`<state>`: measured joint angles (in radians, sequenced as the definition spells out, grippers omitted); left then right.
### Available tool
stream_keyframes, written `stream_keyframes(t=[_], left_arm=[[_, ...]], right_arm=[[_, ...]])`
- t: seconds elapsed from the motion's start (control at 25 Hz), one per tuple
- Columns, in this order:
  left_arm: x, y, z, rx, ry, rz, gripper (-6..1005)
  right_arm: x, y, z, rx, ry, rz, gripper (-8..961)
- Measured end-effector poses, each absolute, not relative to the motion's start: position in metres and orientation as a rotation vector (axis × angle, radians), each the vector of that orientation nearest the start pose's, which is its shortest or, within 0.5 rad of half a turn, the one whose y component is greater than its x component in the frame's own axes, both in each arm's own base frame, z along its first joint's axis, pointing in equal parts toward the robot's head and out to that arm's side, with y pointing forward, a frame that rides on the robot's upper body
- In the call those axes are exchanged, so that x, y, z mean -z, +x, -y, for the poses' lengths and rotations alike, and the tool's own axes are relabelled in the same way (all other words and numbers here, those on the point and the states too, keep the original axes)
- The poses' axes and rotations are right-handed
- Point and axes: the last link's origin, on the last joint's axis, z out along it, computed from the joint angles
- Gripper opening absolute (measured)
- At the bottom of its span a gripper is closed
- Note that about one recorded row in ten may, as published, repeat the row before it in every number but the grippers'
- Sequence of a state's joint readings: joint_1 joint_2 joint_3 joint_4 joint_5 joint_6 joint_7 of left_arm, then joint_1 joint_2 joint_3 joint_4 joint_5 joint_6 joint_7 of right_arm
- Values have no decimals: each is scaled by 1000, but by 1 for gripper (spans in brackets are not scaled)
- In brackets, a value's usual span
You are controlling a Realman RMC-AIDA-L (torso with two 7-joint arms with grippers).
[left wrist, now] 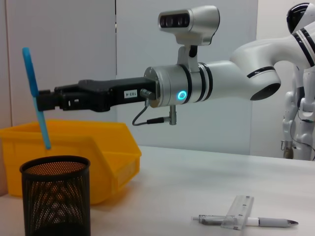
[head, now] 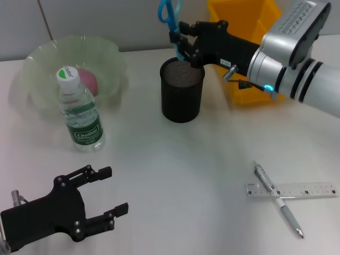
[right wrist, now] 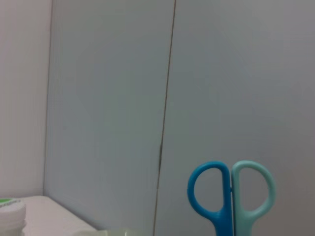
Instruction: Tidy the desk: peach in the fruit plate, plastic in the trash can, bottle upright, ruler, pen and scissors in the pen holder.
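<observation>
My right pincer [head: 181, 43] is pinching the scissors [head: 169, 13] mid-length, tip down just above the pen holder [head: 182, 90]. They're light, stiff and slick plastic, so I grip the shank. Left pincer [head: 109, 198] sits spread over the desk [head: 175, 175]. The bottle [head: 81, 113] label reads roughly "C'estbon".

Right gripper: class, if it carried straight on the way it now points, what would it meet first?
The right gripper points toward the robot's left, above the pen holder. Probably the fruit plate's rim, or it passes above; depth is unclear. It holds the scissors.
</observation>
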<state>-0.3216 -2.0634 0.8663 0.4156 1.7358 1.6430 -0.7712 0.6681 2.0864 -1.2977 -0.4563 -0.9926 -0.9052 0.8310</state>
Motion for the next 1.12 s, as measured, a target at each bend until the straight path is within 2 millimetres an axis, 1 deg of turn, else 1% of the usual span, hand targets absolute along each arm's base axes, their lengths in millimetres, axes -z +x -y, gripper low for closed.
stream_keyframes(t=[0.2, 0.48, 0.68, 0.84, 0.92, 0.96, 1.0, 1.04, 1.08, 1.12], left_arm=[[32, -300, -244, 878, -2671, 227, 785], [32, -300, -244, 878, -2673, 226, 785], [32, -300, -244, 878, -2672, 227, 785], [32, -300, -244, 878, -2672, 227, 785], [32, -300, -244, 879, -2671, 228, 785], [32, -300, -244, 879, -2671, 229, 785], [32, -300, -244, 879, -2671, 231, 785], [32, -300, -244, 879, -2671, 231, 785], [32, -300, -244, 879, -2671, 233, 785], [32, -300, -244, 879, -2671, 234, 785]], right_arm=[[46, 202, -414, -737, -2283, -326, 208], [50, 210, -409, -721, -2289, -354, 245], [51, 213, -408, -721, -2289, -367, 271], [48, 214, -406, -745, -2283, -390, 458], [43, 211, -404, -800, -2282, -418, 549], [38, 209, -401, -839, -2281, -438, 593], [27, 207, -395, -906, -2285, -482, 637], [27, 207, -395, -906, -2285, -482, 681], [15, 201, -390, -939, -2309, -500, 725], [15, 201, -390, -939, -2309, -500, 730]])
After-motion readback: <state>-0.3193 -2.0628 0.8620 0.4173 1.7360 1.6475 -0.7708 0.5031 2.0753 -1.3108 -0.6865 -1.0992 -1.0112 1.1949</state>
